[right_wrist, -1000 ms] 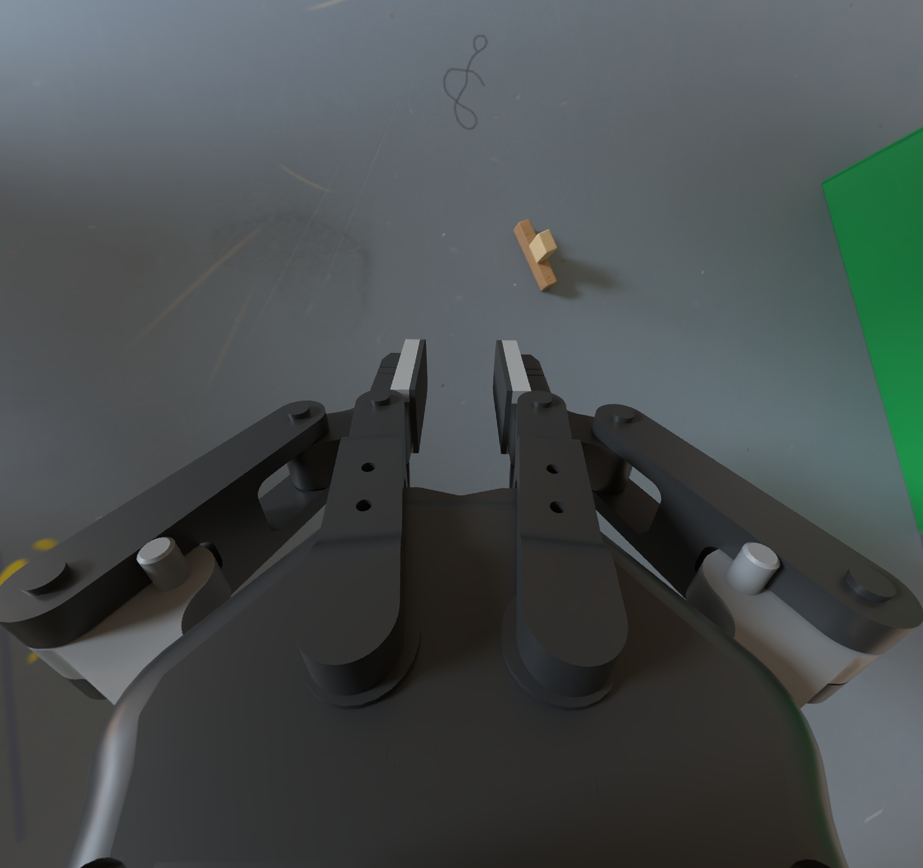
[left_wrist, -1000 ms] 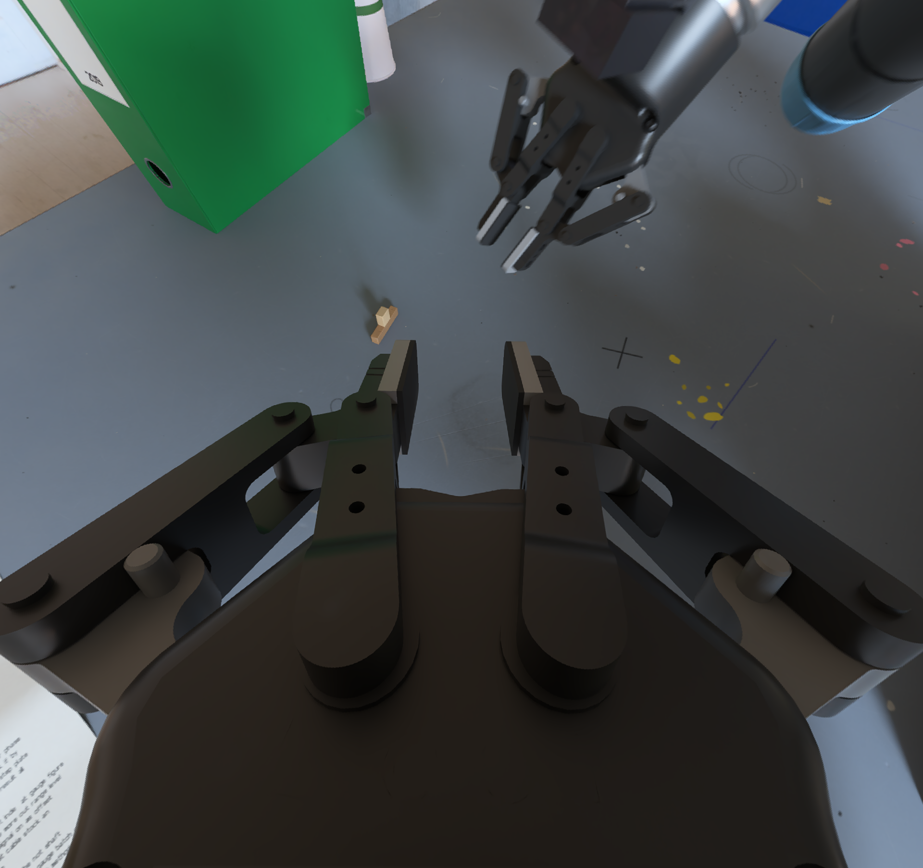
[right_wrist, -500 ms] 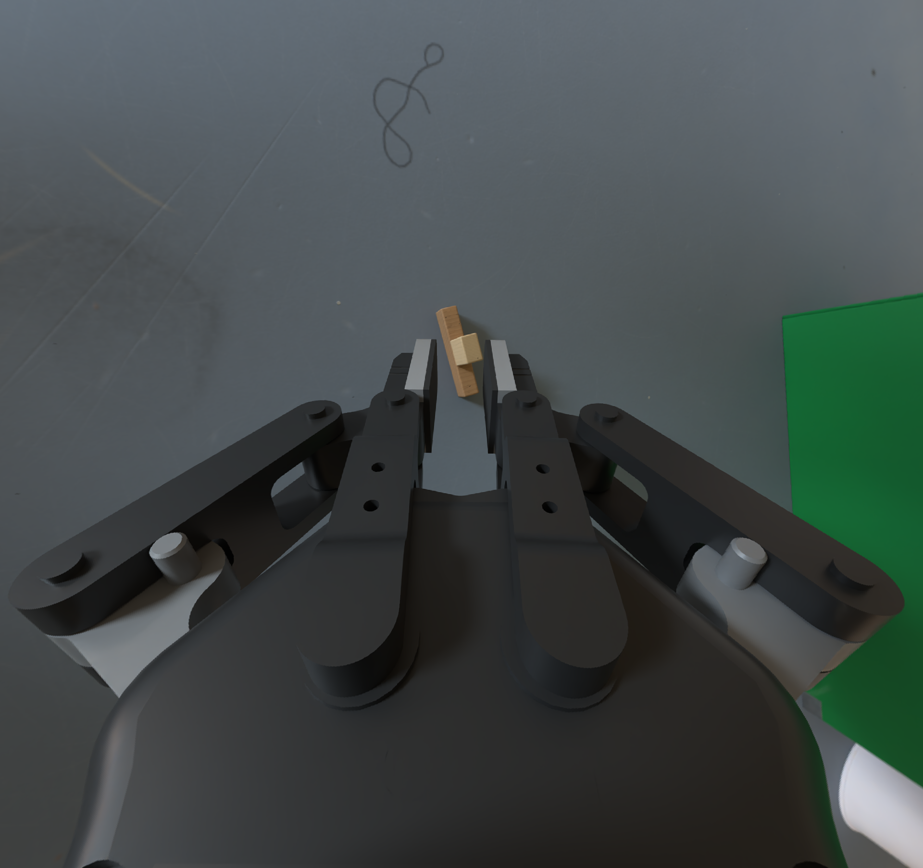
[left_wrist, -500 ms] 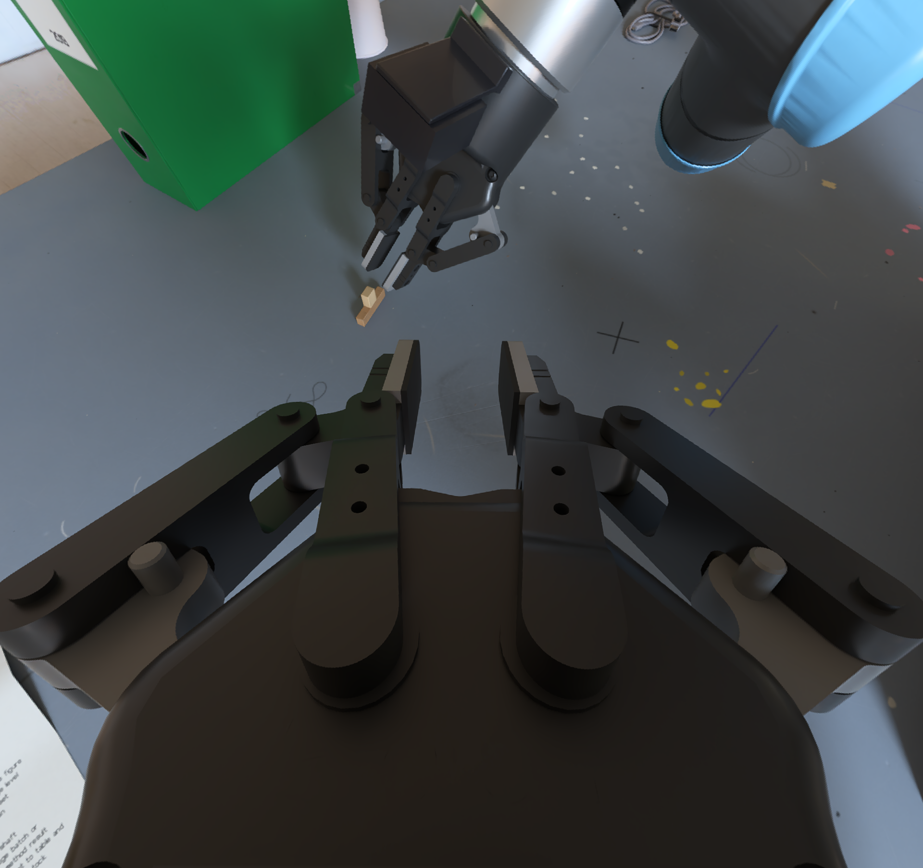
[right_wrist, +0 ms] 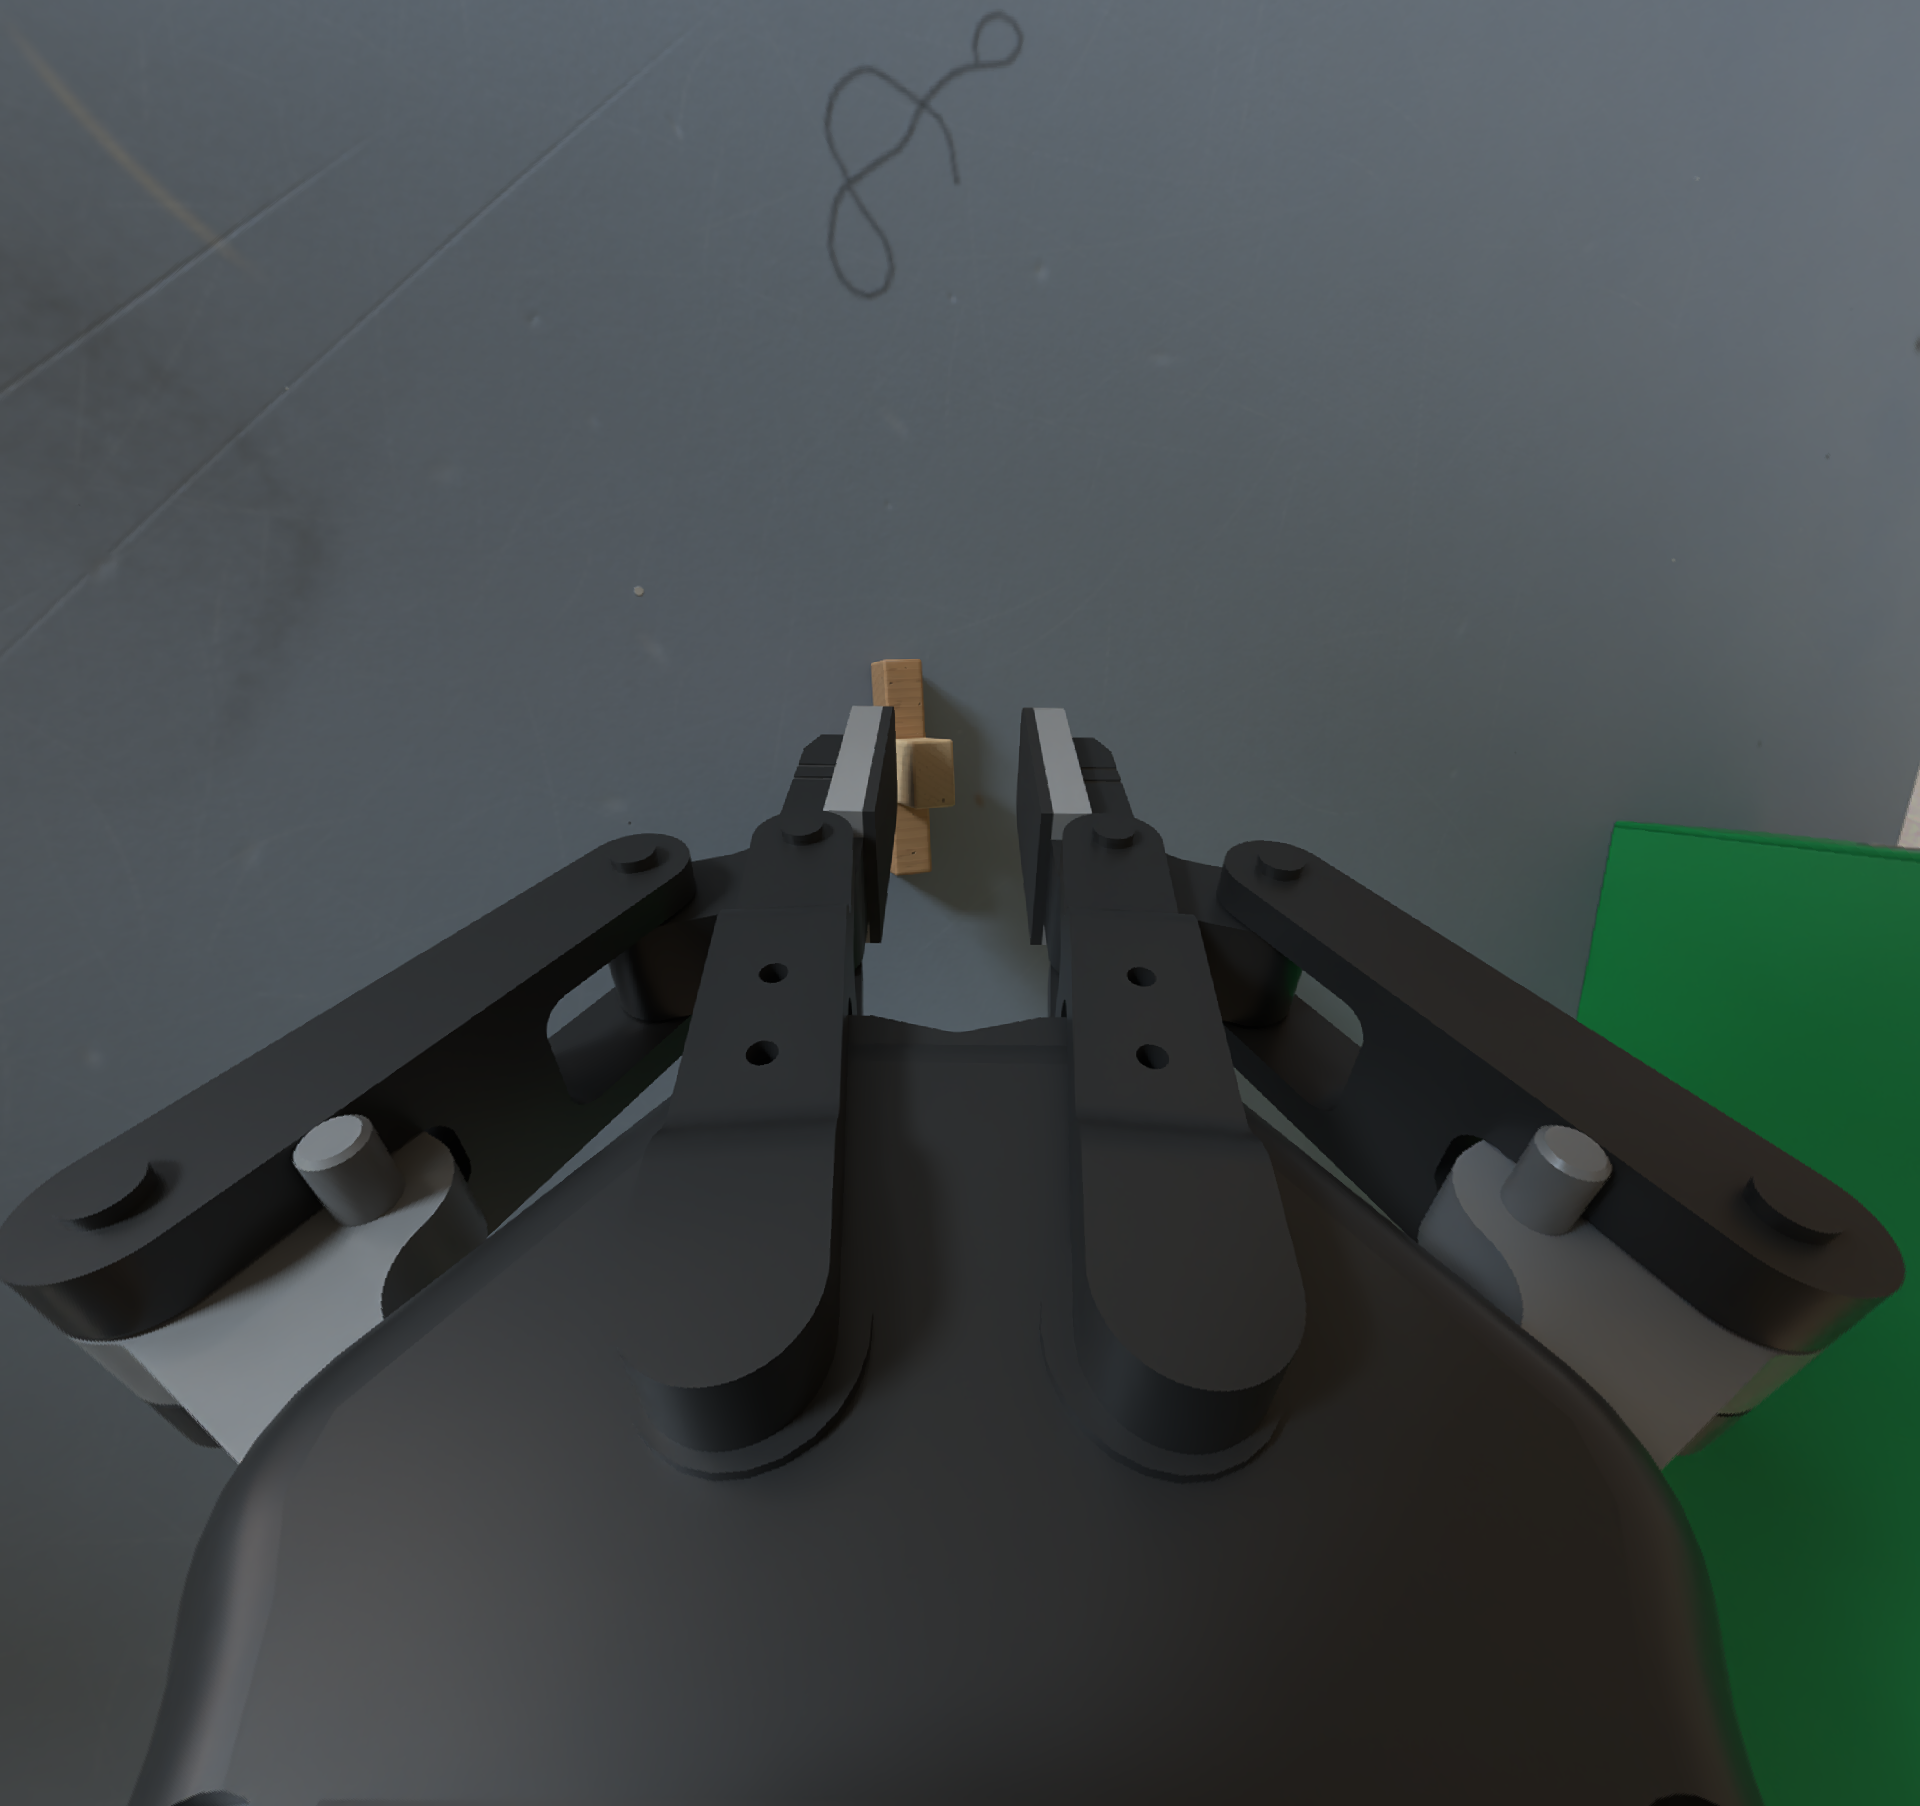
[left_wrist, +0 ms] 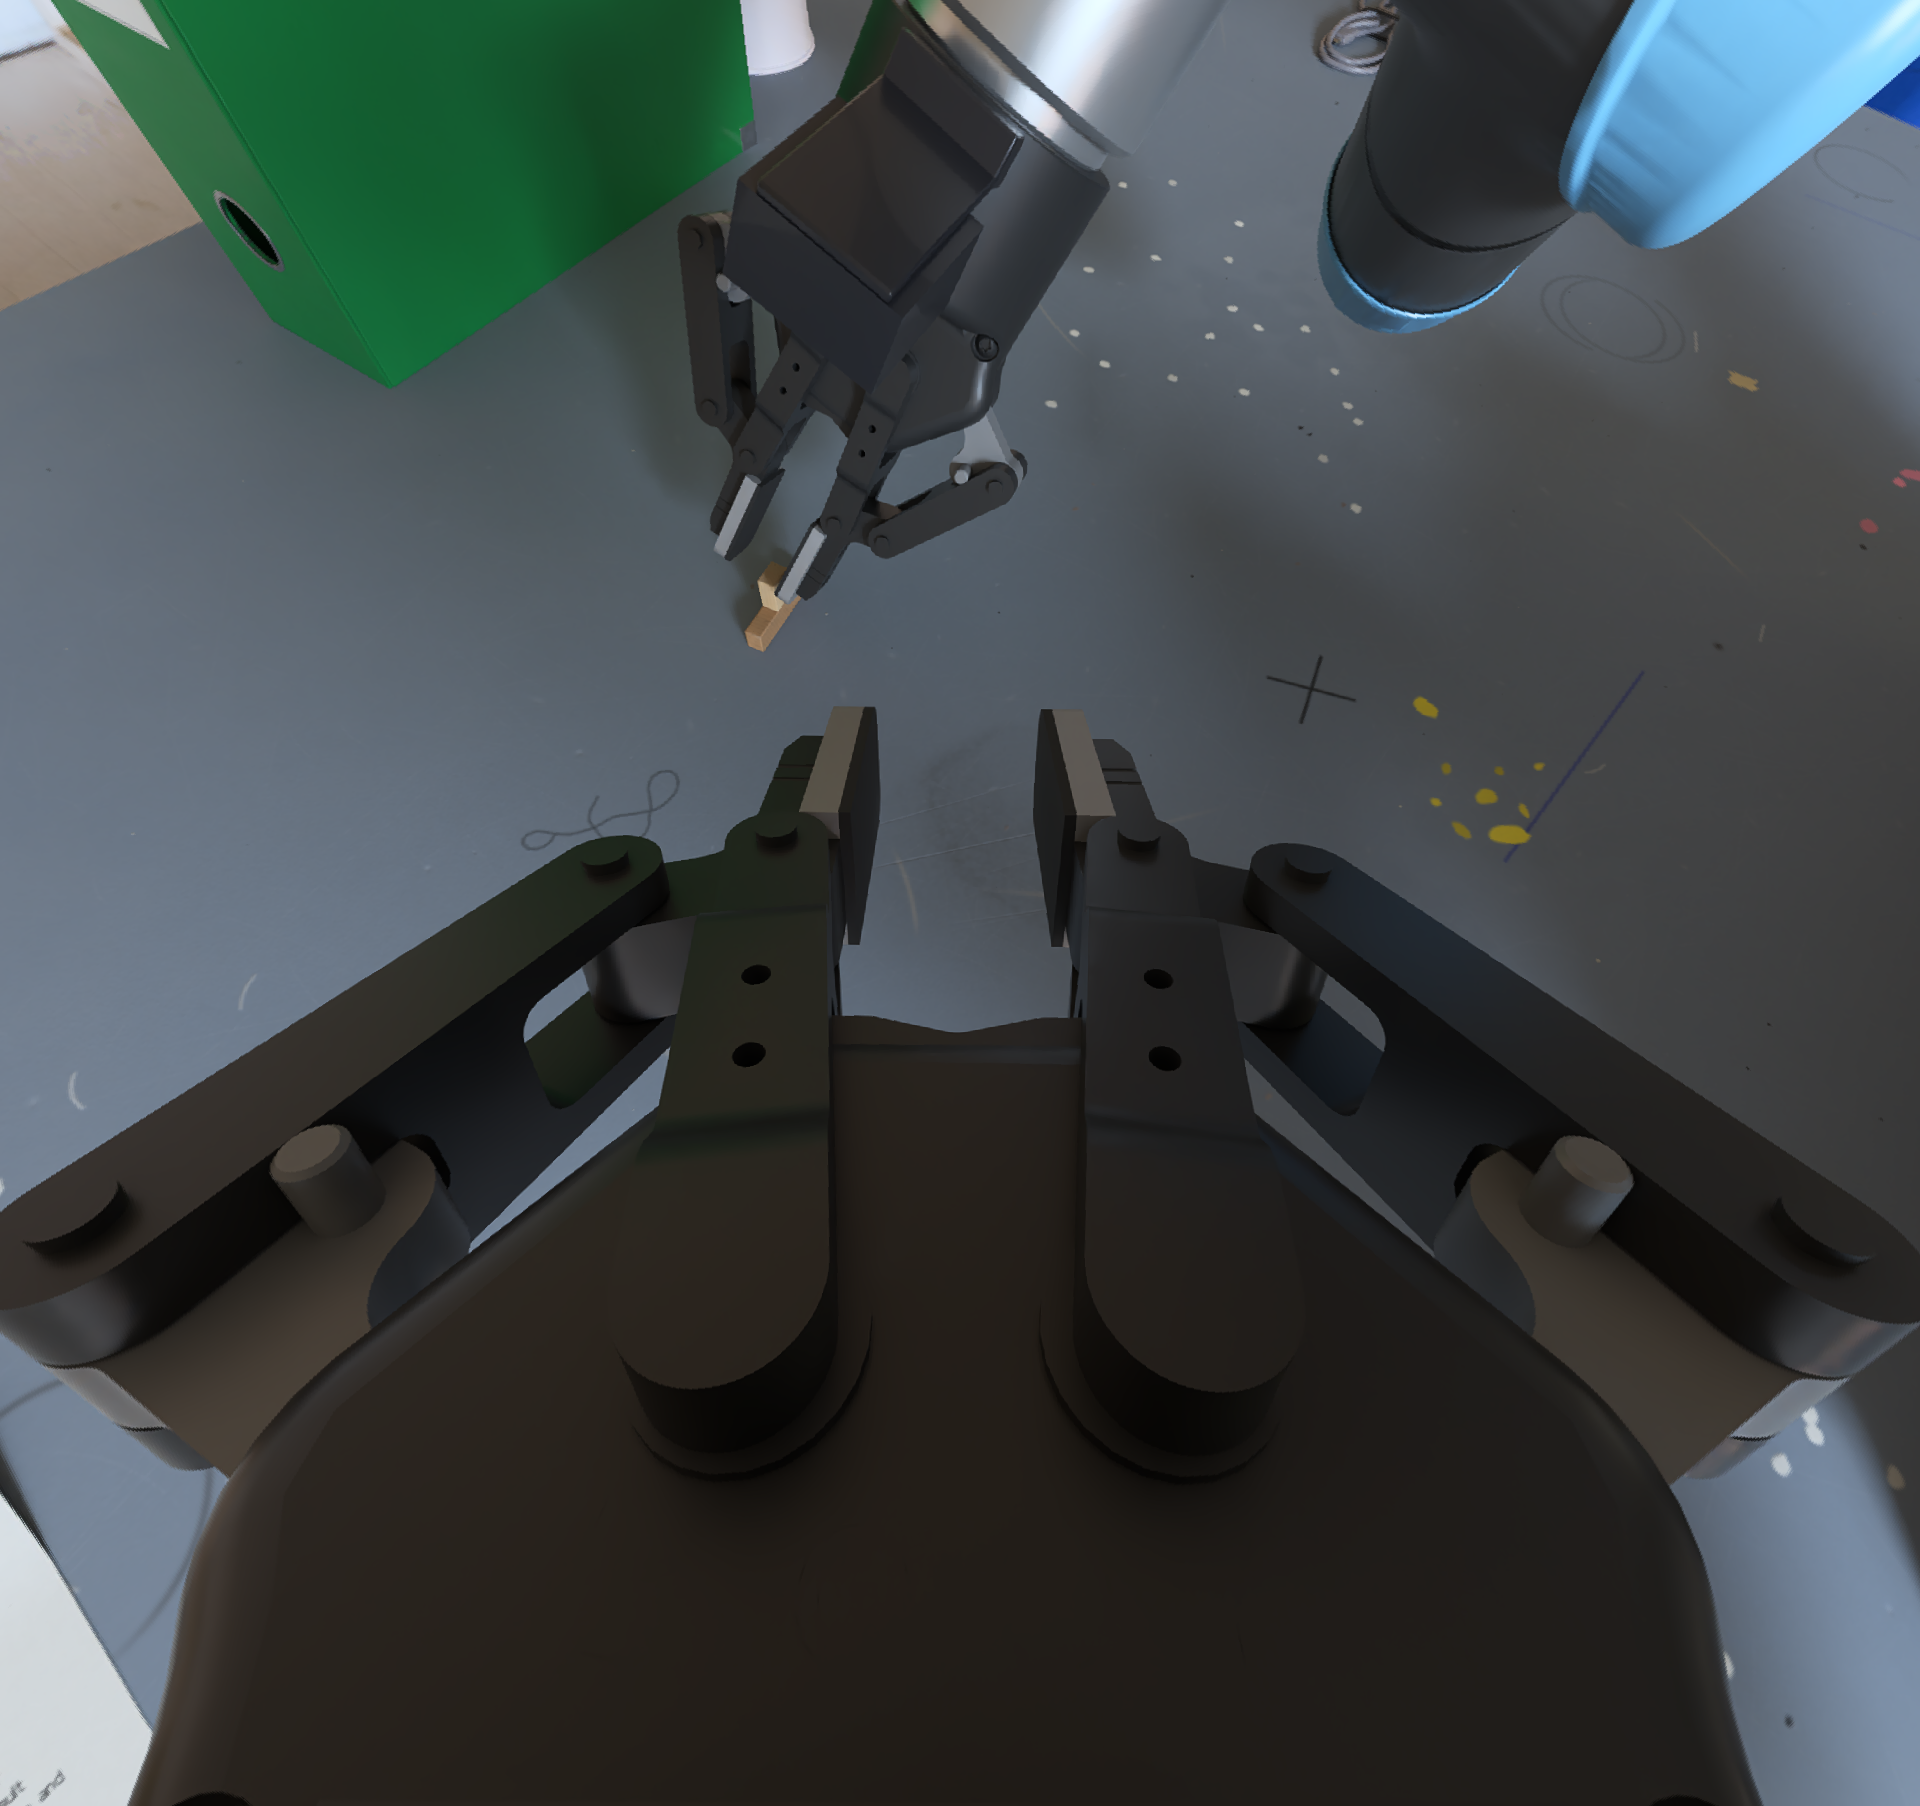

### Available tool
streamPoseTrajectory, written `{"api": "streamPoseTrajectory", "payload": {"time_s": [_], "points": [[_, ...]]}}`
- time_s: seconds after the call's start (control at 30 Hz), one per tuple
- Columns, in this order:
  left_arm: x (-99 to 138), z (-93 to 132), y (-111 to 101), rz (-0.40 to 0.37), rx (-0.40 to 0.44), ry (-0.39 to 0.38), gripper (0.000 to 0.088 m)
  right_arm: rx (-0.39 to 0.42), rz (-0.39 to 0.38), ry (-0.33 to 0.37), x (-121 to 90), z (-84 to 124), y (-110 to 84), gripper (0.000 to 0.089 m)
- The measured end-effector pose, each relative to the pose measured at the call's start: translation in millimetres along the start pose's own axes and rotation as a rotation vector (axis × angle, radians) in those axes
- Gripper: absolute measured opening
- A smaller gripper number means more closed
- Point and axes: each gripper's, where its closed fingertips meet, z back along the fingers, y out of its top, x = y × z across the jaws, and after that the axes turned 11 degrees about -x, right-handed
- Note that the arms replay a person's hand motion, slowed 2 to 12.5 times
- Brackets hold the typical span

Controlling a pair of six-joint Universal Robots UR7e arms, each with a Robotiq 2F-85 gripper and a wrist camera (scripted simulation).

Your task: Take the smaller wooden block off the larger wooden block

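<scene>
A long tan wooden block (right_wrist: 902,696) lies flat on the grey table, with a smaller pale block (right_wrist: 928,772) resting across its middle. My right gripper (right_wrist: 954,764) is open, its fingers straddling both blocks, the left pad close beside the small block. In the left wrist view the blocks (left_wrist: 767,610) sit under the right gripper (left_wrist: 769,551), whose fingertip hides part of the small block. My left gripper (left_wrist: 954,769) is open and empty, hovering nearer the camera side, apart from the blocks.
A green binder (left_wrist: 416,125) stands at the back left; it also shows in the right wrist view (right_wrist: 1756,977). A white paper cup (left_wrist: 771,0) stands behind it. The right arm (left_wrist: 1455,94) crosses the upper right. A white sheet (left_wrist: 52,1673) lies at the lower left.
My right gripper has come down and forward over the blocks, so its open fingers now straddle them. The left gripper has barely shifted and stays open.
</scene>
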Motion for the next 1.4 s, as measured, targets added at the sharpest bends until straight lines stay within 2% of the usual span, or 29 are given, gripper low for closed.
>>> {"api": "streamPoseTrajectory", "payload": {"time_s": [0.2,0.4,0.53,0.67,1.13,1.4], "points": [[-3,-3,-1,0.007,0.009,-0.017,0.0272,-0.023,0.051,0.028,0,-6,-0.7,0.0240],[-6,-5,-4,0.016,0.007,-0.023,0.0271,-0.022,0.056,0.088,-4,-9,2.8,0.0194],[-8,-5,-5,0.021,0.011,-0.027,0.0270,-0.031,0.052,0.097,-3,-10,1.3,0.0126],[-8,-7,-6,0.026,0.010,-0.034,0.0270,-0.042,0.033,0.117,-5,-10,-1.9,0.0070],[-10,-11,-9,0.043,0.005,-0.055,0.0268,-0.051,-0.040,0.193,-23,-1,-13.3,0.0072],[-8,-12,-9,0.043,0.006,-0.067,0.0267,-0.039,-0.077,0.207,-29,1,-13.8,0.0072]]}}
